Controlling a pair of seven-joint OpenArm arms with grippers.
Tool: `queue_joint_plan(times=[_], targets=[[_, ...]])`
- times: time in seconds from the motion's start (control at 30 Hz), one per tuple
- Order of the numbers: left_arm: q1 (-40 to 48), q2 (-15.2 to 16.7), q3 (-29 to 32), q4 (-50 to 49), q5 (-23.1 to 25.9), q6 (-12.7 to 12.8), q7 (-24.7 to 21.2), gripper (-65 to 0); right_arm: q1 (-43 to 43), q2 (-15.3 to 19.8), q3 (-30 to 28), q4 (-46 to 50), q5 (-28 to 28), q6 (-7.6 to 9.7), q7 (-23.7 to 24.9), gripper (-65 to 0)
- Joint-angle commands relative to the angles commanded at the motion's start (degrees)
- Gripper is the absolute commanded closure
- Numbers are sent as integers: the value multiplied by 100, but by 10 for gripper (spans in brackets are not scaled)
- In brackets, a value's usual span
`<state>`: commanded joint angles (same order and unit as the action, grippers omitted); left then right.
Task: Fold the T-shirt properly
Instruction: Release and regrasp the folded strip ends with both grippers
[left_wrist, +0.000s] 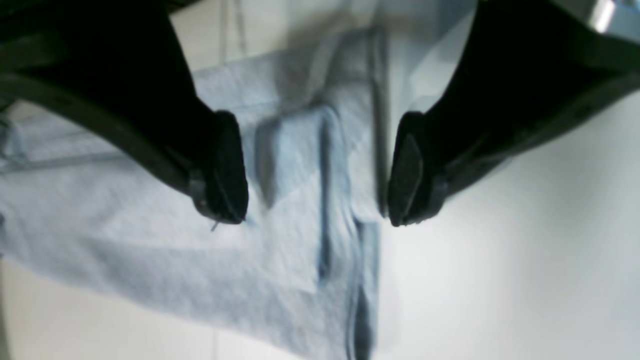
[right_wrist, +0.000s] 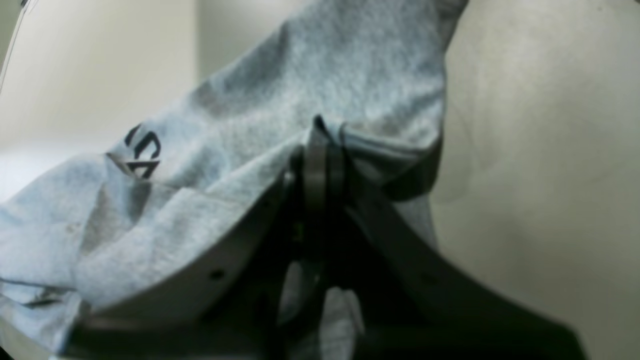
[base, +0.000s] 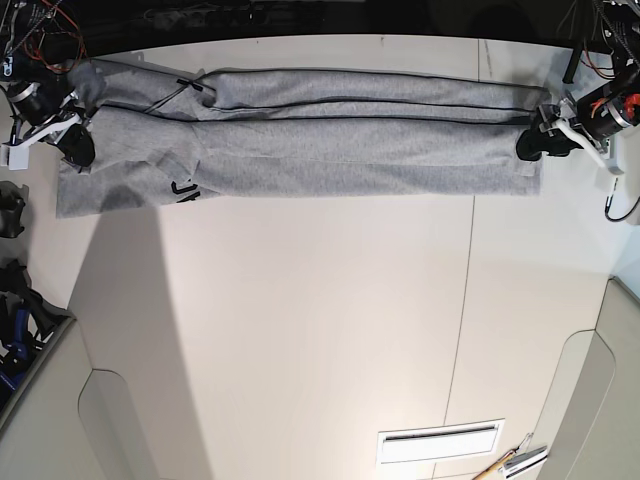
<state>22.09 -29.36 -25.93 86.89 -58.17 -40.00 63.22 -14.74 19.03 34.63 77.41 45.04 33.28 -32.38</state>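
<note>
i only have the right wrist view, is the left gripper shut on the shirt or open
Observer: Open. The left wrist view shows the left gripper with its fingers apart, and the shirt showing between them.
Operator: ok and which part of the shirt is it at, same end as the right one
Observer: No, opposite ends. In the base view the shirt lies as a long strip, with the left gripper at the end on that view's right and the right gripper near the end on that view's left.
</note>
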Motion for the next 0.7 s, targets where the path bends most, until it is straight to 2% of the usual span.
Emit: queue_joint_plan(times=[0.07, 0.2, 0.23, 0.27, 0.33, 0.37, 0.47, 0.57, 0.7], targets=[[35, 4, 4, 0, -190, 0, 0, -476, -2, 0, 0, 0, 2, 0, -2, 0], [33, 4, 4, 0, -269, 0, -2, -472, 0, 0, 0, 0, 83, 0, -26, 0], [33, 4, 4, 0, -269, 0, -2, -442, 0, 0, 0, 0, 166, 2, -46, 0], [33, 4, 4, 0, -269, 0, 0, -381, -2, 0, 0, 2, 256, 2, -68, 0], [33, 20, 4, 0, -275, 0, -2, -221, -2, 0, 0, 2, 299, 7, -85, 0], [33, 39, 11, 0, -319, 0, 0, -193, -4, 0, 0, 2, 297, 13, -85, 0], [31, 175, 11, 0, -378, 0, -26, -185, -4, 0, 0, 2, 299, 15, -90, 0], [-4, 286, 11, 0, -367, 0, -87, 0, 0, 0, 0, 4, 299, 15, -90, 0], [-37, 249, 9, 4, -323, 0, -214, 0, -4, 2, 9, 81, 315, 15, -175, 0]])
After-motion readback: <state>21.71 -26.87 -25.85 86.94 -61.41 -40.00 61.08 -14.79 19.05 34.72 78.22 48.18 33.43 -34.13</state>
